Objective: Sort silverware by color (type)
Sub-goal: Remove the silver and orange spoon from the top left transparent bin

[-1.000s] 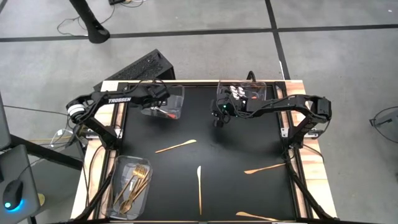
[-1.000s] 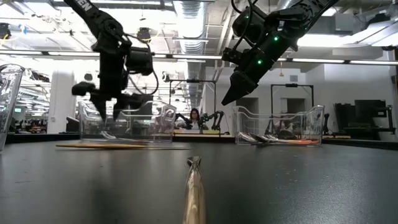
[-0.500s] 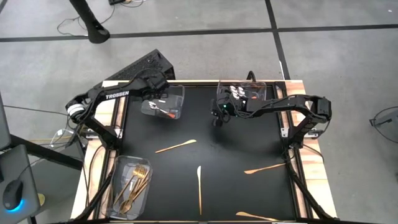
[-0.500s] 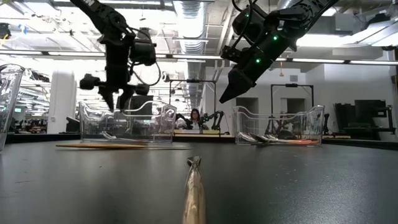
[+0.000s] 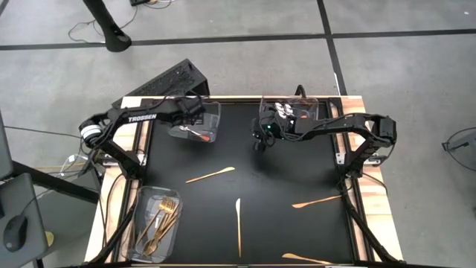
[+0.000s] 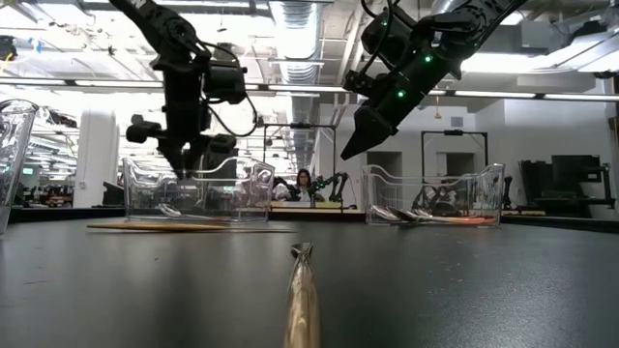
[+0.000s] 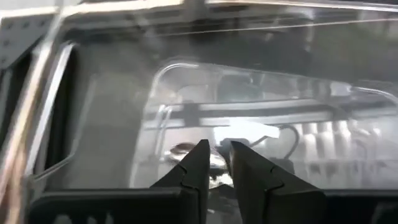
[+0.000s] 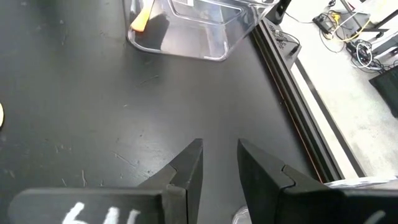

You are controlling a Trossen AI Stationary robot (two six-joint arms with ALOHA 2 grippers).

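My left gripper (image 5: 195,119) hovers shut and empty above the far-left clear tray (image 5: 211,112), where a spoon with an orange-red handle (image 5: 195,132) lies flat. In the left wrist view its fingers (image 7: 219,155) point down into that tray. My right gripper (image 5: 259,144) hangs partly open and empty over bare table, just left of the far-right tray (image 5: 314,104) holding several spoons (image 5: 294,114). Slim gold knives lie flat on the table (image 5: 210,176), (image 5: 238,222), (image 5: 316,201), and one at the near edge (image 5: 305,258). Gold forks (image 5: 160,223) fill the near-left tray (image 5: 143,199).
A black mat covers the table, with wooden borders (image 5: 126,179) on both sides. In the low view a knife tip (image 6: 303,280) points away from the camera. A dark case (image 5: 169,80) sits past the table's far-left corner. Open mat lies between the trays and the knives.
My left gripper, open low in the far-left tray a second ago, has risen a little and shut its fingers empty. The spoon stays lying in that tray. My right arm has kept still.
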